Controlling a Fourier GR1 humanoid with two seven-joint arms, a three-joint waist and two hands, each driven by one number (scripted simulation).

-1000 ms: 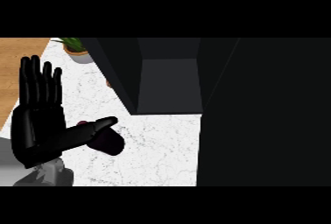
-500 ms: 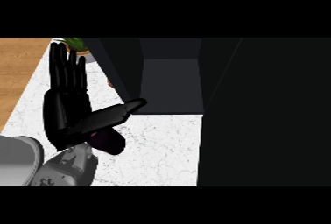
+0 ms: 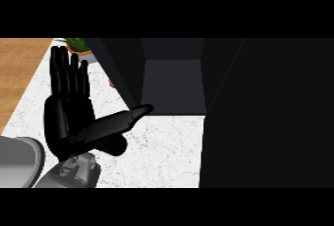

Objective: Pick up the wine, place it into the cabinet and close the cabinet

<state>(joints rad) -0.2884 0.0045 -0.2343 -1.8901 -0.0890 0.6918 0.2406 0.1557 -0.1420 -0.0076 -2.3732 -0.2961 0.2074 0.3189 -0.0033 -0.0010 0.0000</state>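
On white marble counter [image 3: 163,150], left hand [image 3: 68,117] flat, fingers straight and spread, thumb angled toward open dark cabinet [image 3: 173,84], dark wine [image 3: 114,145] beneath palm, potted plant [image 3: 79,46] behind.

Lighting: even and diffuse on the white marbled counter [image 3: 157,150] and the wooden floor strip [image 3: 20,70], both bright, with no glare and no hard cast shadows. Dark zones: the cabinet [image 3: 173,84] interior reads dim grey, and the right half of the view is near-black with almost no detail. The black left hand [image 3: 68,119] shows only faint sheen along its fingers.
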